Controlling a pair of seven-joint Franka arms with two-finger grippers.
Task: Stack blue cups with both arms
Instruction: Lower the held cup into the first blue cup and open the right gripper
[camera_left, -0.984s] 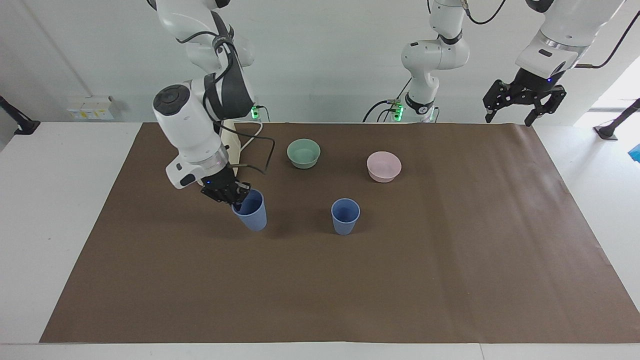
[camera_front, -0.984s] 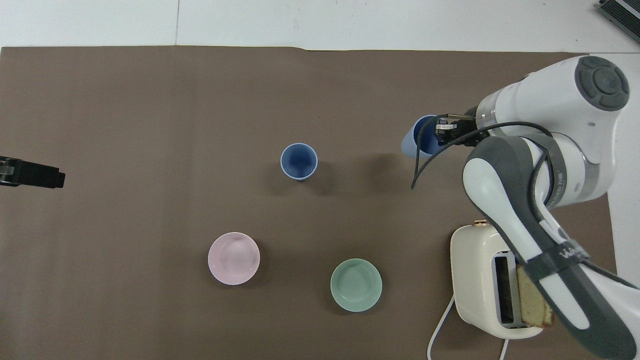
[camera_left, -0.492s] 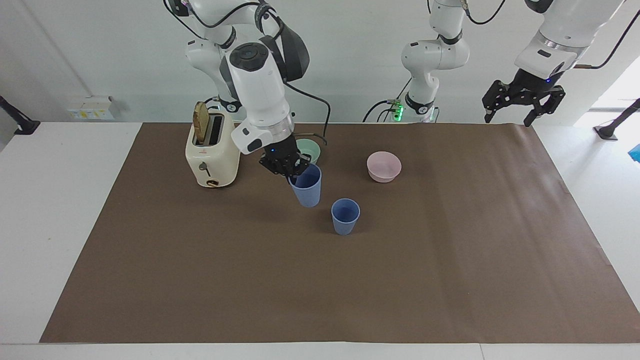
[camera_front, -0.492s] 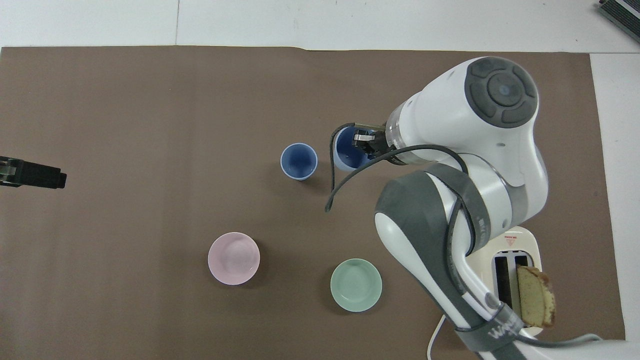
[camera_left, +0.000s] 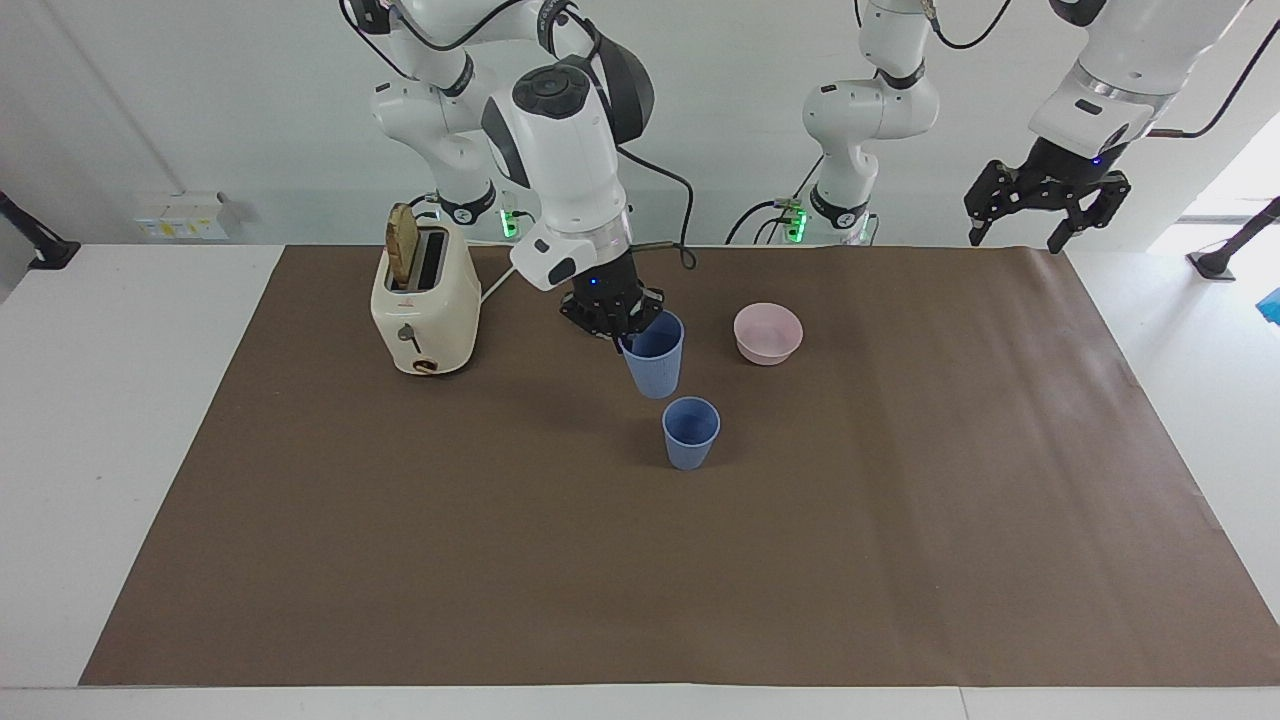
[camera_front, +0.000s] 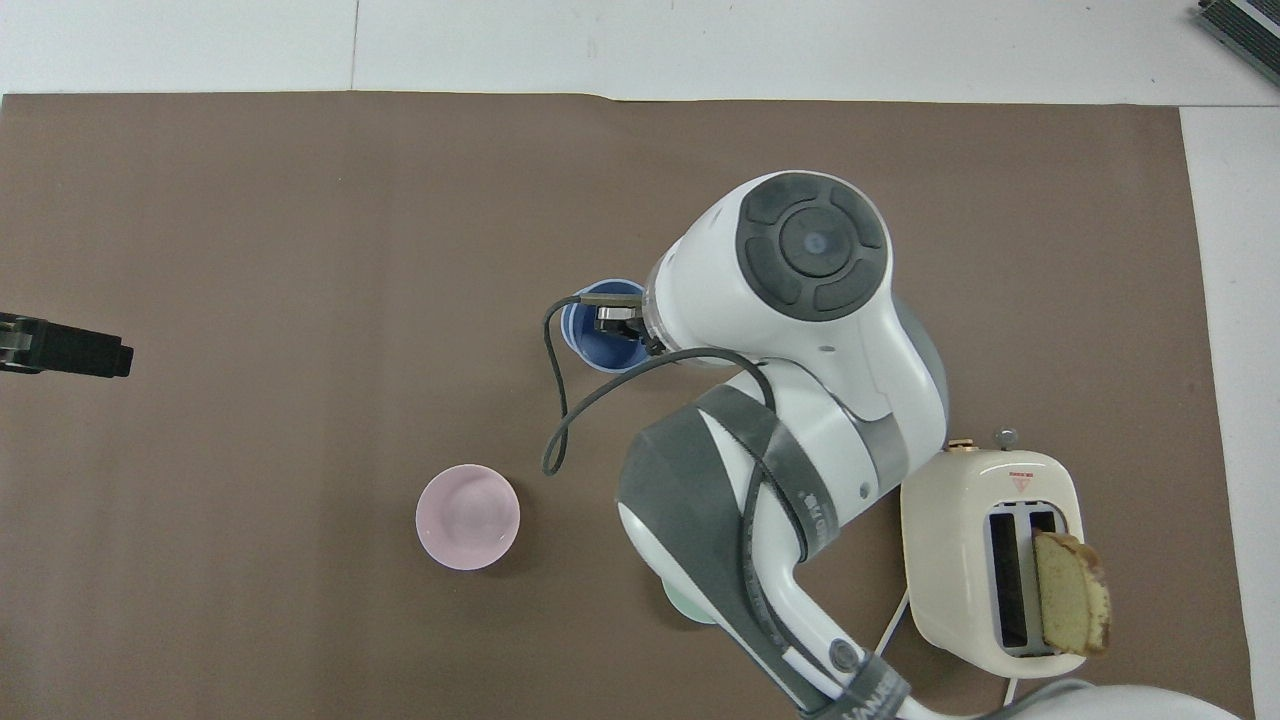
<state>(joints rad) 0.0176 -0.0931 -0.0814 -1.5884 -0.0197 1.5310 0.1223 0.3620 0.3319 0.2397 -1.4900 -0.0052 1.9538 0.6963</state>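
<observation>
My right gripper (camera_left: 628, 335) is shut on the rim of one blue cup (camera_left: 655, 358) and holds it in the air, slightly tilted. The held cup hangs just above the second blue cup (camera_left: 691, 432), which stands upright on the brown mat, and does not touch it. In the overhead view the right gripper (camera_front: 615, 322) and the held cup (camera_front: 605, 350) cover the standing cup almost entirely. My left gripper (camera_left: 1045, 208) is open and empty; it waits high over the mat's edge at the left arm's end and shows in the overhead view (camera_front: 62, 346).
A pink bowl (camera_left: 767, 332) sits nearer to the robots than the standing cup. A cream toaster (camera_left: 424, 305) with a bread slice stands toward the right arm's end. The green bowl is hidden by the right arm, with only a sliver (camera_front: 686, 606) showing. The brown mat (camera_left: 900, 520) covers the table.
My right gripper has carried the blue cup from beside the toaster toward the middle of the mat and raised it over the standing cup. The left arm has stayed put.
</observation>
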